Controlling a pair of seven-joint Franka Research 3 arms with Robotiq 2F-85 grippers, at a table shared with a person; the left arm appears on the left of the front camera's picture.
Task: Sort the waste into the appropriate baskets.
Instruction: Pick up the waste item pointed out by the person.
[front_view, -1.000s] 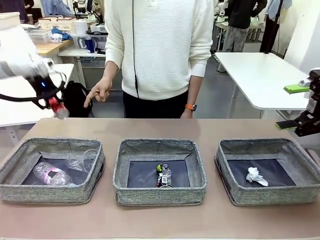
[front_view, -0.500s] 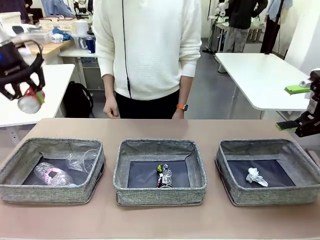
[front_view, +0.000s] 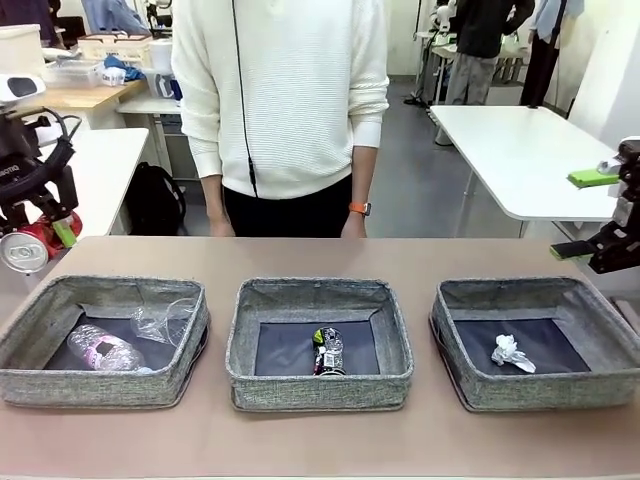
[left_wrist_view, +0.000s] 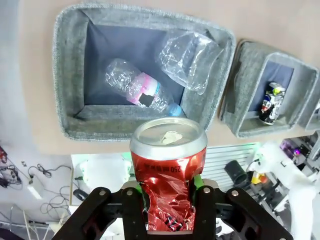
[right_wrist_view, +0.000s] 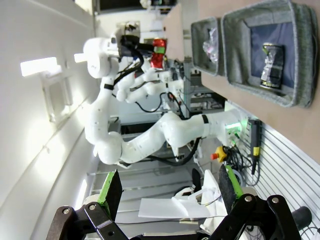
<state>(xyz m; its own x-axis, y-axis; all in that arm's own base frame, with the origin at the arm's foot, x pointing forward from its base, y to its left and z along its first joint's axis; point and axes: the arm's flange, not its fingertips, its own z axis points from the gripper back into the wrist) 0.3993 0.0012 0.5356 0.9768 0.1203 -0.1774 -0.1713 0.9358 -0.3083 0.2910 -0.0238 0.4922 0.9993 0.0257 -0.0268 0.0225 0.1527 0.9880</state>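
Sorted: bottle (front_view: 104, 351), cup (front_view: 163, 320), dark can (front_view: 327, 351), paper wad (front_view: 513, 352) are lying in baskets (front_view: 320, 385)
Left: your left tool (left_wrist_view: 169, 192) is gripping the red can (left_wrist_view: 168, 172)
Right tool (right_wrist_view: 167, 192): gaping, empty

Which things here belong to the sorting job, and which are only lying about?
Job: red can in left gripper; three baskets; bottle; plastic cup; dark can; paper wad.
Lying about: black bag; white side table.

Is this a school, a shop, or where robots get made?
Probably a robot lab or workshop. A white robot arm's left gripper clamps a dented red drink can above three grey woven fabric baskets on a brown table. Behind stand white work tables and shelves of boxes.
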